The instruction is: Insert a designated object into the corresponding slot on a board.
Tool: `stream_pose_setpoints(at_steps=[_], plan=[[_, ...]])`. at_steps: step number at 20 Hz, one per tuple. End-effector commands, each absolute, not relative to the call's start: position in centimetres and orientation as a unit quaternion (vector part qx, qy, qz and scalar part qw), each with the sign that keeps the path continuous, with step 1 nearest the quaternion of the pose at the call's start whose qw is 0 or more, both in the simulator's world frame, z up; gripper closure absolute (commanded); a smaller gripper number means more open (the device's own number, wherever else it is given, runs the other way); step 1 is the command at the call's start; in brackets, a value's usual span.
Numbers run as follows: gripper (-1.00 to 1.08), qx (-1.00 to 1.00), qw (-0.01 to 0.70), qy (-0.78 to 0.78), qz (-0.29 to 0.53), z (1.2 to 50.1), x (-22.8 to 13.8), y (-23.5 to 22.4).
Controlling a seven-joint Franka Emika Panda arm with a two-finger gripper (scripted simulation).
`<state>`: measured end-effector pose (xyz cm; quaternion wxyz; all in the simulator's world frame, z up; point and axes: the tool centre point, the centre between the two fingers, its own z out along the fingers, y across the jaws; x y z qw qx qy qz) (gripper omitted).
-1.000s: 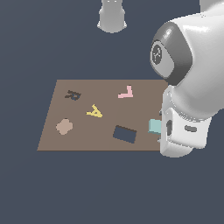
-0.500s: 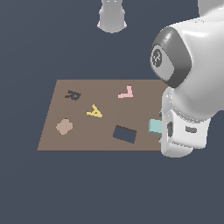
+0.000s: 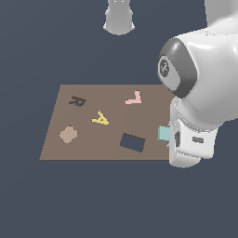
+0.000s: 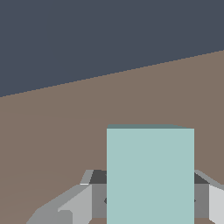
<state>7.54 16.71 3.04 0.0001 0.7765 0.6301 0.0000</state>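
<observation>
The light teal block lies at the brown board's edge on the exterior view's right, mostly hidden behind my arm. The dark navy rectangular slot is just to its left and holds nothing. In the wrist view the teal block fills the space between my grey fingers, which stand close on either side of it. My gripper is low around the block. I cannot see contact between the fingers and the block. In the exterior view the arm hides the fingers.
On the board are a yellow letter A, a pink L-shaped piece, a dark R-shaped recess and a tan blob shape. A grey robot base stands beyond the board.
My arm has sunk a little toward the board and shifted slightly to the exterior view's left. The teal block has stayed where it was.
</observation>
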Motion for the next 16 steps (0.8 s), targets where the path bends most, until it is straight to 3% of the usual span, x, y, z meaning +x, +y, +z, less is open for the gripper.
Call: stream_pose_setpoints(at_steps=[1, 10, 16], plan=[[1.08, 0.776, 0.000, 0.630, 0.000, 3.0, 7.5, 16.7], [1.08, 0.778, 0.000, 0.629, 0.000, 3.1, 7.6, 16.2], [1.08, 0.787, 0.000, 0.617, 0.000, 3.4, 8.3, 12.3]])
